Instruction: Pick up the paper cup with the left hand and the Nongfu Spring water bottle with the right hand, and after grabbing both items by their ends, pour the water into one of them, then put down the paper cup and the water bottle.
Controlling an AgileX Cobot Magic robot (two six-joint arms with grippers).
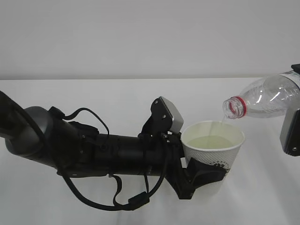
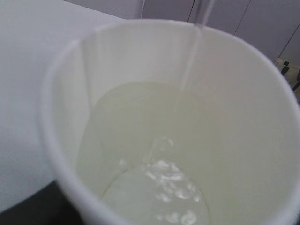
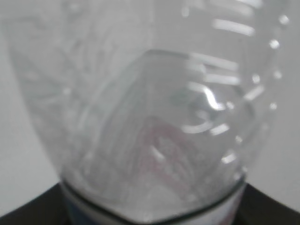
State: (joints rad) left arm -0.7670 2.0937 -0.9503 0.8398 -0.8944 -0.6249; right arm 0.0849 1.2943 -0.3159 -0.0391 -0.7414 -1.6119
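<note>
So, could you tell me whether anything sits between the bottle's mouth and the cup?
Nothing visible does: the bottle mouth tilts just above the cup rim, and a thin stream of water falls straight in.

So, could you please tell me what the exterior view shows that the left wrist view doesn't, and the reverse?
Only the exterior view shows the tilted Nongfu Spring water bottle with its red neck ring, the left hand clamped on the paper cup from outside, and the right hand. Only the left wrist view looks down inside the cup, where the water bubbles. Both show the thin stream falling into the cup, and the white table.
</note>
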